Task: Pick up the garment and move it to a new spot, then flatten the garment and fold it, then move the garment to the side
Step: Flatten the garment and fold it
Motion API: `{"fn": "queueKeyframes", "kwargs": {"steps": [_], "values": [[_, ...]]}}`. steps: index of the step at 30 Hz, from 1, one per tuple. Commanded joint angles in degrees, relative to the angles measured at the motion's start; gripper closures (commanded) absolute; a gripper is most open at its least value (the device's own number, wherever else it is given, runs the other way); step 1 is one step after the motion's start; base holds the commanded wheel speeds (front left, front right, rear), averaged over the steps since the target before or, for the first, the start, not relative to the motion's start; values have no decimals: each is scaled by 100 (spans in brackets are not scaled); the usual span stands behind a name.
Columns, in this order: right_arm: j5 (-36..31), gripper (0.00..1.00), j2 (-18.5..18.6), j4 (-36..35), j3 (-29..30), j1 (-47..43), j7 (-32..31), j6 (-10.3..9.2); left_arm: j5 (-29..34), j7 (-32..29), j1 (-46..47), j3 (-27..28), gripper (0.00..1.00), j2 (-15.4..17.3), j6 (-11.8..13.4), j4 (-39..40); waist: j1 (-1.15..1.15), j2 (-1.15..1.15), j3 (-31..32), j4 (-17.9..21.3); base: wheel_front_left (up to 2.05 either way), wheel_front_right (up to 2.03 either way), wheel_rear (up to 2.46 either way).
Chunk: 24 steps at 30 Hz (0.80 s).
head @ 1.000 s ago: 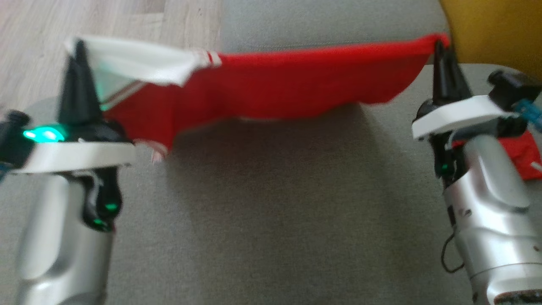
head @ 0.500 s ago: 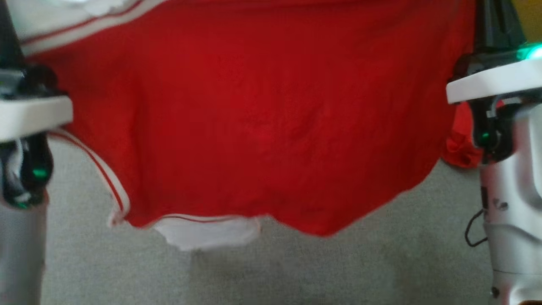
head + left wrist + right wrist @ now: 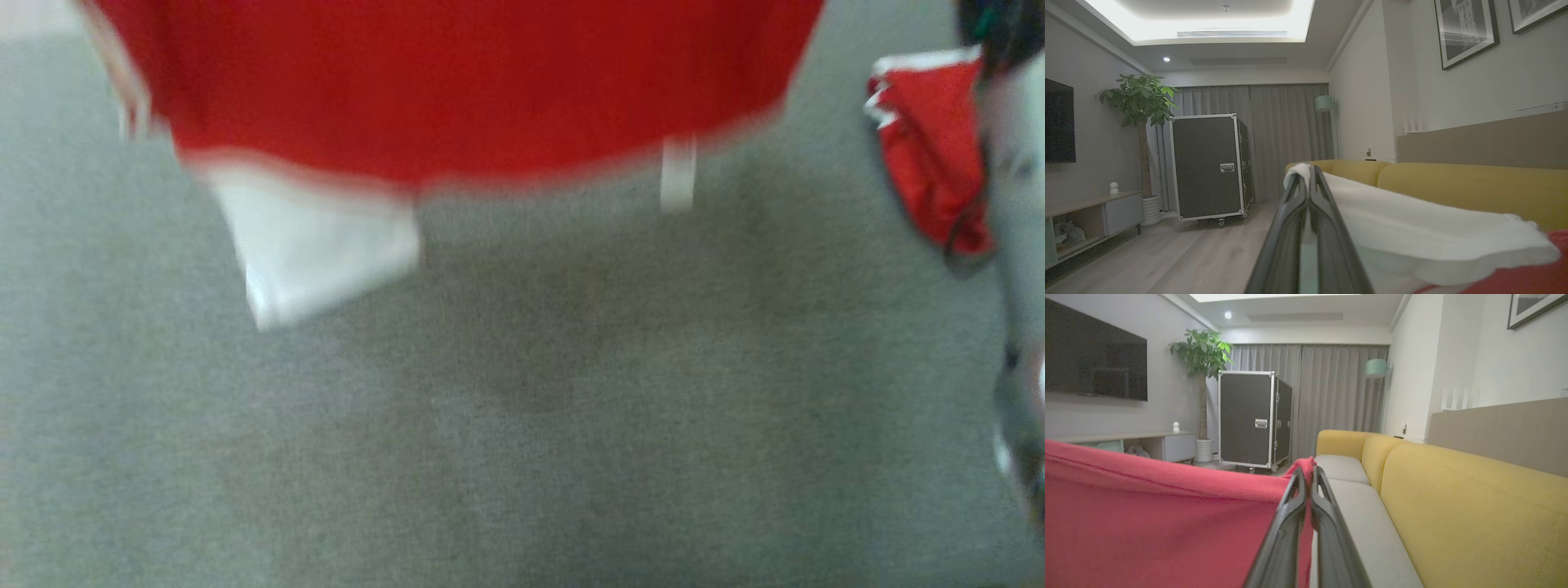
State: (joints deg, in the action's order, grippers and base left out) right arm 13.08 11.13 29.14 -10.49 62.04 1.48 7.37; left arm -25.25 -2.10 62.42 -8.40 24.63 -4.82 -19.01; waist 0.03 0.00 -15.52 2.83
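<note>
Over a grey sofa seat [image 3: 522, 425], a red, white-trimmed garment [image 3: 457, 82] is being held stretched, its white corner being pinched tight in the jaws of the left gripper [image 3: 1309, 173], a red corner in those of the right gripper [image 3: 1307, 473].

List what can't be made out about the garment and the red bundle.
- Head view: the garment is motion-blurred and its top is cut off by the upper edge. Which part hangs lowest is unclear.
- Head view: the red bundle is blurred and partly behind the right forearm, so it is unidentifiable.
- Left wrist view: cloth pinched by the left gripper runs off the right edge.
- Right wrist view: cloth pinched by the right gripper runs off the bottom edge.
</note>
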Motion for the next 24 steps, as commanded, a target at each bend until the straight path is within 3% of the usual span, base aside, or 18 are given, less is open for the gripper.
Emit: {"fn": "queueKeyframes", "kwargs": {"steps": [1,6,12,19,24], "values": [[-14,100,-30,140,14,510,288,12,101,157,631,123,100,317,-26,-130,-3,0,-533,-38,0,0,0],[-237,100,-91,1317,269,1661,1165,12,385,859,1900,-6,100,243,-56,-1152,-3,0,-775,-124,0,0,0],[-391,100,-139,2211,380,1888,1342,12,512,1375,2395,-364,100,31,-174,-2109,-3,0,-818,-259,0,0,0],[-272,100,15,3032,-35,1139,1350,12,202,1587,1503,-866,100,-245,-260,-2790,-3,0,-709,-412,0,0,0],[34,100,20,3781,-750,381,1053,12,-562,1455,53,-1806,100,-159,-265,-2660,-3,0,-318,-468,0,0,0]]}}
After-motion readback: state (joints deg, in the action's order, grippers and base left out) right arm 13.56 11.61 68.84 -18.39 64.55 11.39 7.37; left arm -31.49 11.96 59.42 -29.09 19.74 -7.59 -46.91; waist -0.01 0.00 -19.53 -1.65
